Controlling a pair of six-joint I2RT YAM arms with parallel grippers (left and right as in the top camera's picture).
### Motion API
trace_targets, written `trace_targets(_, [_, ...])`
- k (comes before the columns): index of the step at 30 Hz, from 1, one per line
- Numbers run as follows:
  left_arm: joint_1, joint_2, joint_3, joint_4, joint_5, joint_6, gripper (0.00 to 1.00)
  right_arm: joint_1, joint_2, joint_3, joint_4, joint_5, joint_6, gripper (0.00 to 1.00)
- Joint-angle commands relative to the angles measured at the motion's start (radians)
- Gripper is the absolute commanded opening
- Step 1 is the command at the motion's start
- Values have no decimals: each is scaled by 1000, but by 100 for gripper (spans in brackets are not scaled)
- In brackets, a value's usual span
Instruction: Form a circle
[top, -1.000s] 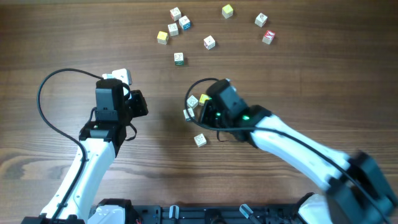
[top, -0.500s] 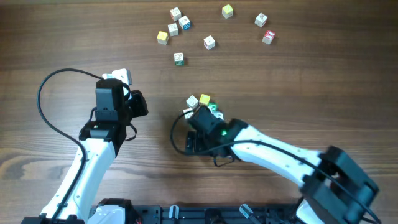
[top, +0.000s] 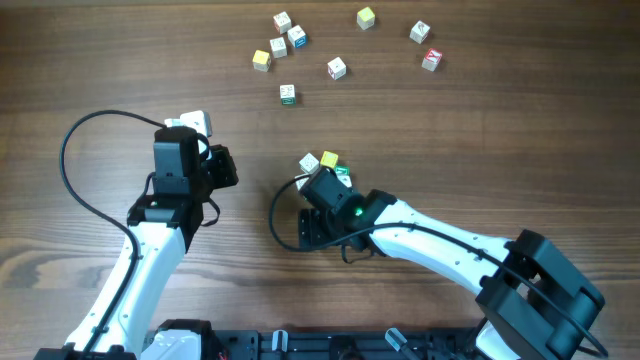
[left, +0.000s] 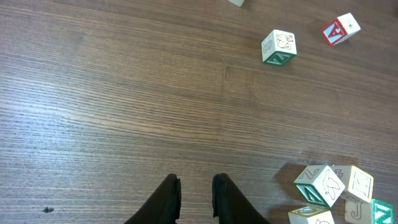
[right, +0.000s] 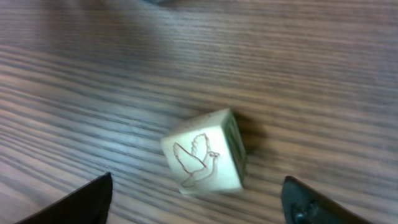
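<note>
Room first: the table (top: 480, 120) runs past the frame on the left, right and far sides, and the only hard limit is the robot base along the near edge. There's a wide strip of bare wood between the circle (top: 326, 164) and the loose cubes (top: 337, 67) scattered along the far side, plus a clear gap between it and the left gripper (top: 228, 168) to its left. The circle sits mid-table, just far of the right wrist. What shows is a white cube (top: 310, 162) touching a yellow cube (top: 329, 158), with a green cube (top: 344, 176) tucked near-right of them. The arm hides the rest, so I can't tell whether the ring is closed or which way its long axis runs; the visible bit lies roughly left to right. Compared with a second ago, the right gripper (right: 196, 180) has come off that cluster, uncovering the green cube. It's now slightly nearer, over the dove cube (right: 205, 152) that lay alone there. Its claw is wide, fingers either side of that cube with wood showing in the gaps. The cube lies flat, dove face up, turned askew to the grain. The left arm hasn't budged; its claw shows just a narrow gap, gripping nothing.
</note>
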Motion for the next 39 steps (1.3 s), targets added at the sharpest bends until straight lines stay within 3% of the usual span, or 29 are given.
trace_targets(1, [5, 6, 7, -5, -6, -2, 22, 1, 11, 0, 14, 39, -31, 77])
trace_targets(5, [5, 6, 7, -5, -6, -2, 22, 10, 25, 0, -10, 102, -31, 76])
trace_targets(11, [5, 6, 7, -13, -6, -2, 22, 10, 63, 0, 3, 86, -31, 64])
trace_targets(19, [5, 6, 7, -13, -6, -2, 23, 10, 63, 0, 13, 74, -30, 36])
trace_targets(33, [5, 6, 7, -13, -5, -2, 25, 3, 63, 21, 28, 182, -40, 32])
trace_targets(39, [5, 6, 7, -13, -6, -2, 26, -18, 63, 21, 128, 207, -144, 33])
